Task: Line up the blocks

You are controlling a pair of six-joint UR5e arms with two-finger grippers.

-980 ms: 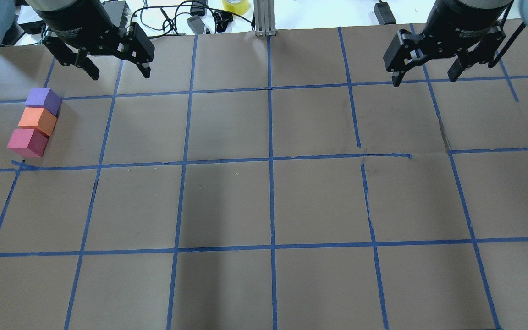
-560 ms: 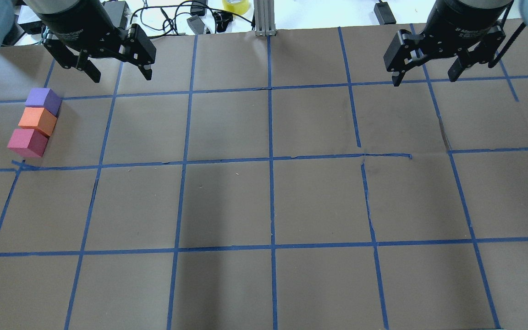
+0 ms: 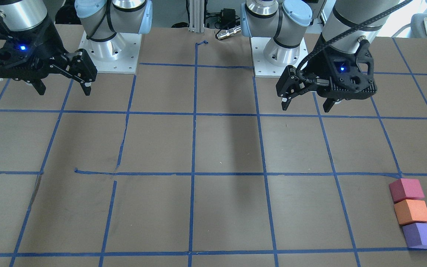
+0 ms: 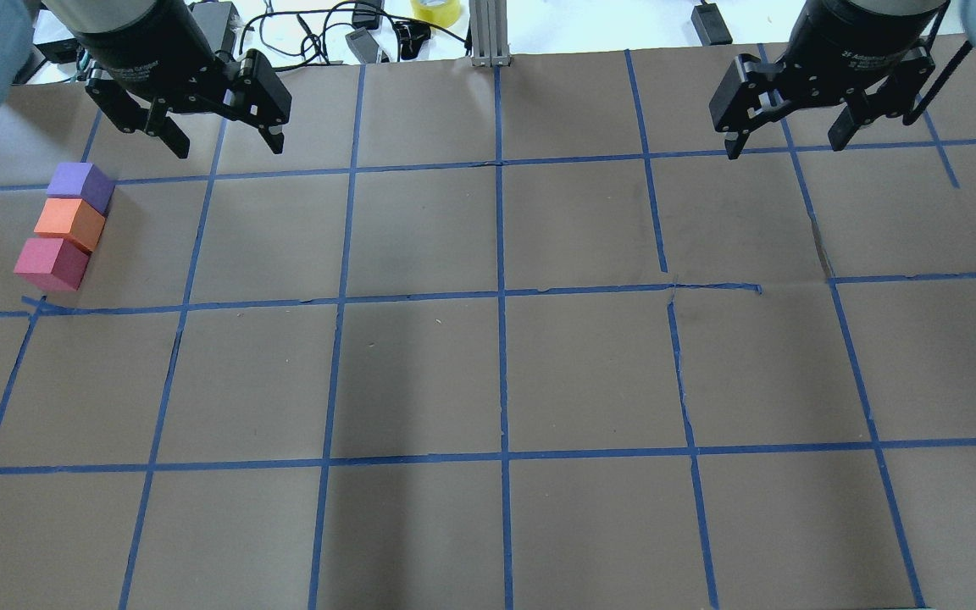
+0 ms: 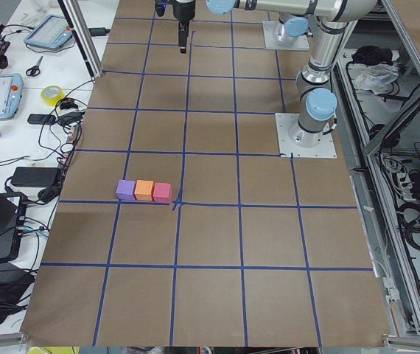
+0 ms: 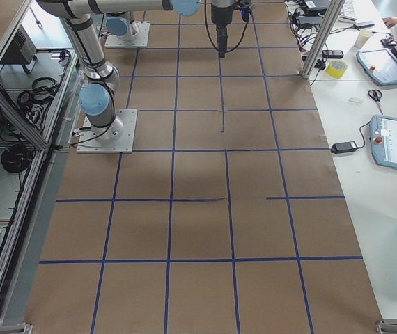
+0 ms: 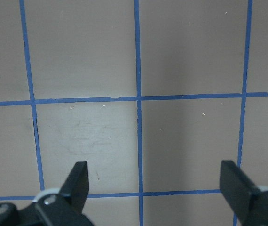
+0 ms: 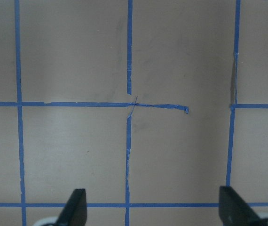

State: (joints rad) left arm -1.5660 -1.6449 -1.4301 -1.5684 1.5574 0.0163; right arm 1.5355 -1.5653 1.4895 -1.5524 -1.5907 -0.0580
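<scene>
Taped-grid table [image 4: 420, 373]: left gripper [image 4: 227, 148] and right gripper [image 4: 783, 151] hovering above, jaws apart, empty. On robot's left side: red-pink block [image 4: 51, 263], orange block [image 4: 69, 223], purple block [image 4: 80, 186], touching in one straight row. Judged done; nothing left to place.

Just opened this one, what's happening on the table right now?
Nothing is being handled. The purple block, orange block and red-pink block lie side by side in a straight row on the robot's left side of the table. The left gripper and right gripper both hang open and empty above the table, apart from the blocks.
</scene>
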